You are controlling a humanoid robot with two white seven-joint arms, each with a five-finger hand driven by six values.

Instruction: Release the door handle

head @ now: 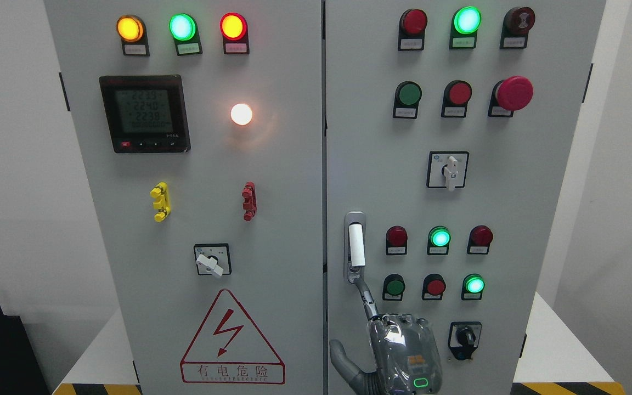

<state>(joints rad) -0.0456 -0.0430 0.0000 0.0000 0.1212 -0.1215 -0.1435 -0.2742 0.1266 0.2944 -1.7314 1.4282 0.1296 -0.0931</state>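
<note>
The grey door handle (355, 247), with a white lever in a metal frame, stands upright on the left edge of the cabinet's right door (541, 219). My right hand (349, 317) comes up from the bottom edge just below it, the back of the palm facing me. One finger (367, 299) stretches up and its tip touches the handle's lower end. The thumb (341, 355) is spread out to the left, off the handle. Nothing is clasped in the hand. The left arm does not show.
Both cabinet doors are closed, with a narrow seam (324, 164) between them. Pilot lamps, push buttons, a red emergency button (514, 93) and rotary switches (447, 171) cover the right door. The left door carries a meter (145, 113) and a warning triangle (232, 340).
</note>
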